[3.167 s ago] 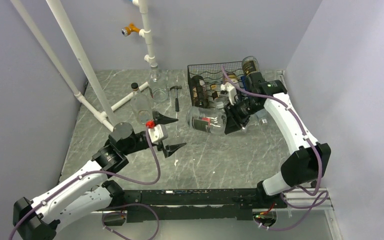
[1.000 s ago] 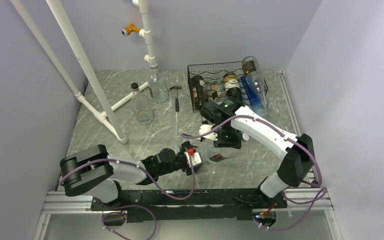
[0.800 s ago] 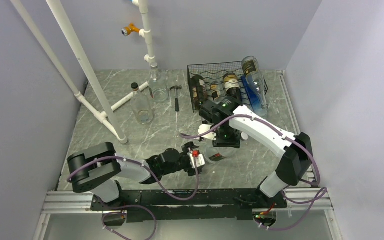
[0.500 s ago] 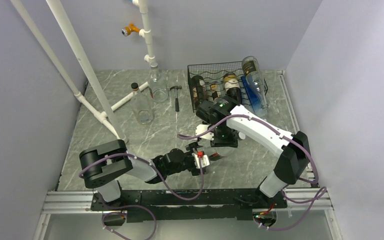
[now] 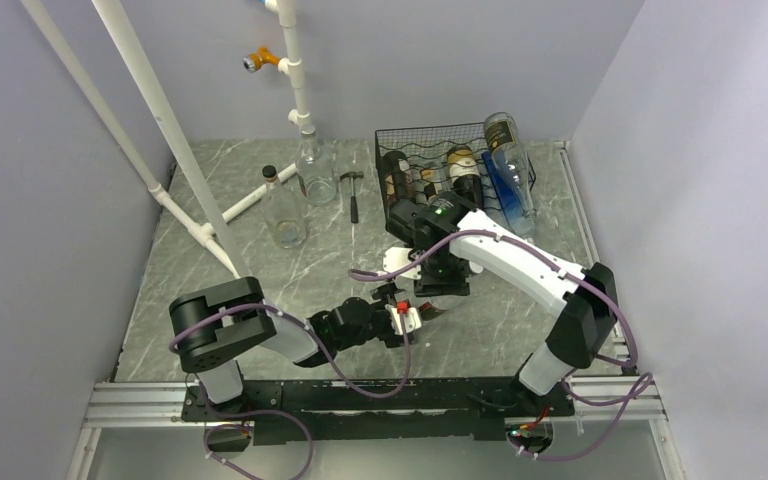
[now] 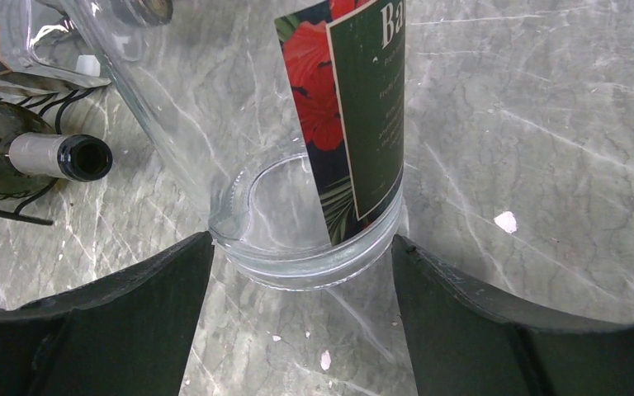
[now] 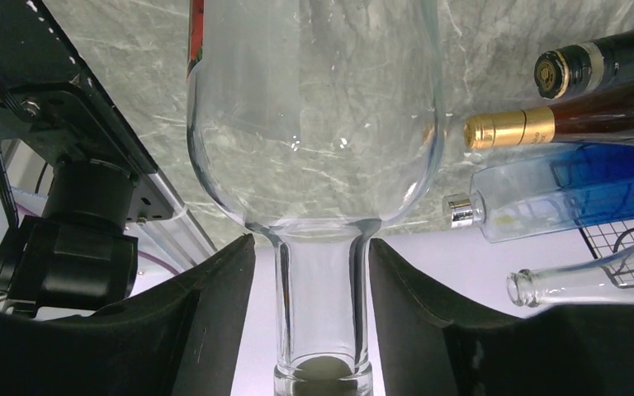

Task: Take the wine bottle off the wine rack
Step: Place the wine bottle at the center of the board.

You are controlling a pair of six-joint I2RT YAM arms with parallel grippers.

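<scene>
**Item 1.** Clear glass wine bottle [image 6: 297,198] with a dark label printed with red flowers. It is tilted between the two claws, with its long axis slanting, neck up and base down at the grey marble-patterned table [image 6: 545,124]. It is off the rack, on the table in front of it and apart from its wires.

**Item 2.** Left claw [image 6: 301,239]. It sits low at the bottle's foot with one black finger [image 6: 132,313] against each side of the glass, grasping the bottle.

**Item 3.** Right claw [image 7: 311,241]. It points down from above, with its fingers on either side of the neck and a slim gap at each side. It is released, not clamping.

**Item 4.** Black wire wine rack [image 5: 410,132], beyond the right claw. It holds lying bottles with their necks toward the claw:
- a black-capped dark bottle [image 7: 594,56]
- a gold-foiled brown bottle [image 7: 537,122]
- a blue glass bottle [image 7: 570,186]

**Item 5.** Dark green open-mouthed bottle [image 6: 49,157], lying off the left claw's left finger.

**Item 6.** Small hammer [image 5: 352,192], well apart from both claws on the left.
</scene>
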